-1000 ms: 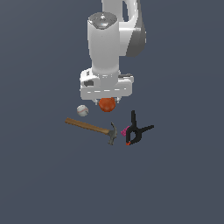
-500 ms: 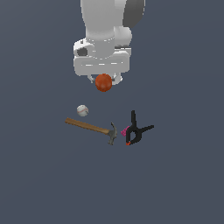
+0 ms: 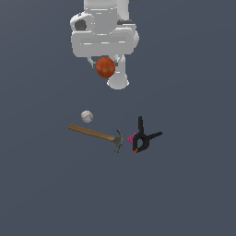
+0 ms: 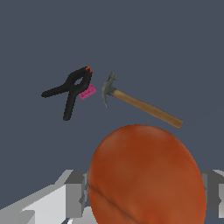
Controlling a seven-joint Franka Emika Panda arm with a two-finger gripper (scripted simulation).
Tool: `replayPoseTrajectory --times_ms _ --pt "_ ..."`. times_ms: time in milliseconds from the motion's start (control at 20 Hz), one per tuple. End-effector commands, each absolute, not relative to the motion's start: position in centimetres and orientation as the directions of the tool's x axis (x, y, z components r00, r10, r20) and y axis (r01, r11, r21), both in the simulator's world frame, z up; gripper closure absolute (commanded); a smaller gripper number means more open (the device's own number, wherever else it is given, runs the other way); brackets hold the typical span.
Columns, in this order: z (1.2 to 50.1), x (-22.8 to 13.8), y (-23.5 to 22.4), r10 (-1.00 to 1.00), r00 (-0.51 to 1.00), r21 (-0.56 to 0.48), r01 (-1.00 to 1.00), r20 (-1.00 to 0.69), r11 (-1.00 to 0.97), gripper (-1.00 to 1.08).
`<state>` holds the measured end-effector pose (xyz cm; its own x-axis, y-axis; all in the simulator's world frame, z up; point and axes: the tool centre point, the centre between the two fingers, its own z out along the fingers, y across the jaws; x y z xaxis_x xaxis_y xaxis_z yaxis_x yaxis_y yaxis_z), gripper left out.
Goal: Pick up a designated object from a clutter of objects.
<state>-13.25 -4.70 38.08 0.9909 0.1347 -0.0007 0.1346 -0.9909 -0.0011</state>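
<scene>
- one orange-red ball [image 3: 105, 67], one white baseball [image 3: 86, 116], one hammer [image 3: 96, 135], one black spring clamp [image 3: 143, 137], one pink block: five things in all.
- the ball is clamped between the jaws of the gripper [image 3: 106, 69], high above the worktop [image 3: 46, 184] and well apart from the other four.
- the arm hangs upright over the clutter, wrist pointing down.
- the baseball lies just beside the hammer's handle; the clamp lies near the hammer's head.
- in the wrist view the ball [image 4: 146, 175] fills the space between the grey fingers [image 4: 75, 192].
</scene>
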Motion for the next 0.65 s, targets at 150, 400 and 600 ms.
replayPoseTrajectory --times_ms 150,400,600 --pt "40.0 -14.4 -5.1 0.135 0.991 -0.001 0.135 0.0 -0.991 1.08" --pt "40.4 -14.6 -5.2 0.135 0.991 -0.001 0.135 0.0 -0.991 1.08" --pt "40.3 -14.4 -5.1 0.135 0.991 0.0 0.135 0.0 -0.991 1.08"
